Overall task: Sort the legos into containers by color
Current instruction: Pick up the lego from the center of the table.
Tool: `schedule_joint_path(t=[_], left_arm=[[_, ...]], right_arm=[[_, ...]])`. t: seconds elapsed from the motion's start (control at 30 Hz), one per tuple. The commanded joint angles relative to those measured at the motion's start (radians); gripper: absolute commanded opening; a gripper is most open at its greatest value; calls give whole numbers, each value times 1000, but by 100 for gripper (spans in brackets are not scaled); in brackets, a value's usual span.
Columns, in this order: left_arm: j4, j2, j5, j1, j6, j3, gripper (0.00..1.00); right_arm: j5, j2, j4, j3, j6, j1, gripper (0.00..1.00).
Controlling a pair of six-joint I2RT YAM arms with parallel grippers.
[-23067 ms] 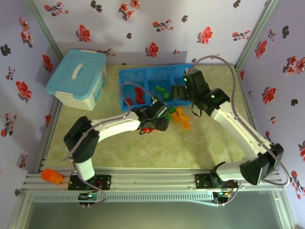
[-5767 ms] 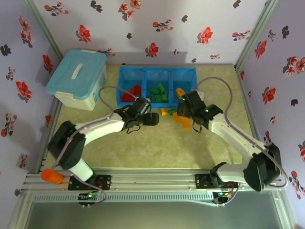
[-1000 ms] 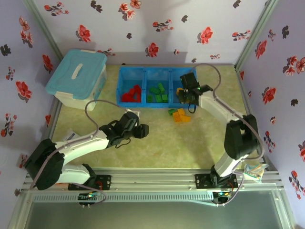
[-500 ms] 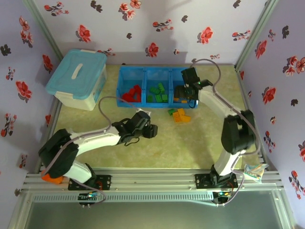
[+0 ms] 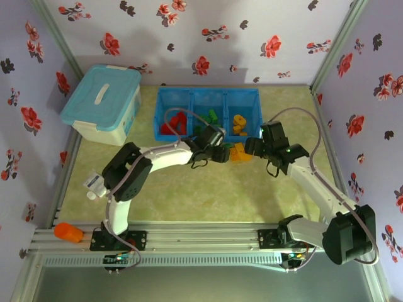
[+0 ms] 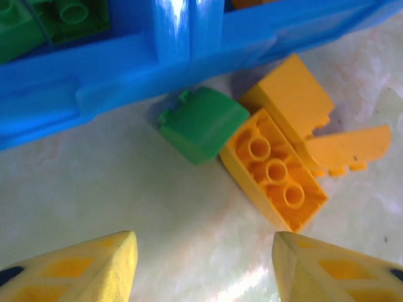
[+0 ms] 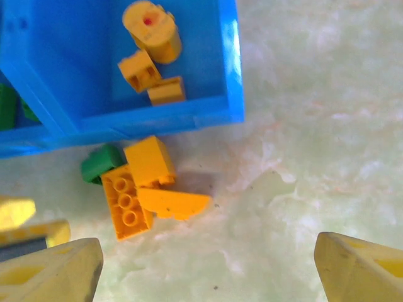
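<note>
The blue tray (image 5: 208,95) holds three containers: red legos (image 5: 174,124) left, green ones (image 5: 208,118) in the middle, orange ones (image 7: 151,25) right. In front of the tray lies a small pile. It has a green brick (image 6: 203,123), an upturned orange brick (image 6: 274,179), an orange block (image 6: 289,97) and a curved orange piece (image 6: 346,148). My left gripper (image 6: 204,255) hovers open just short of the green brick, nothing between its fingers. My right gripper (image 7: 204,267) stands wide open over bare table, right of the pile (image 5: 238,151).
A pale blue lidded tub (image 5: 101,104) stands at the back left. An orange object (image 5: 68,233) sits on the near rail at the left, and a small white item (image 5: 93,182) lies by the left arm. The left gripper's fingers (image 7: 19,217) show beside the pile.
My right gripper was over the orange compartment, then drew back toward me, right of the pile. My left arm swung from mid-table up to the pile's left side.
</note>
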Motion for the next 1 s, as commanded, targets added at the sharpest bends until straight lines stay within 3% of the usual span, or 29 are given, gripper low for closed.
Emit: schedule_joint_path(t=[0.0, 0.4, 0.97], left_arm=[[-83, 67, 30, 16, 36, 106, 60], [-310, 288, 28, 53, 76, 466, 66], [-284, 287, 30, 40, 37, 390, 64]], right_arm=[[-27, -3, 55, -50, 49, -6, 87], [-27, -55, 77, -137, 66, -6, 87], [-20, -114, 81, -194, 96, -7, 86]])
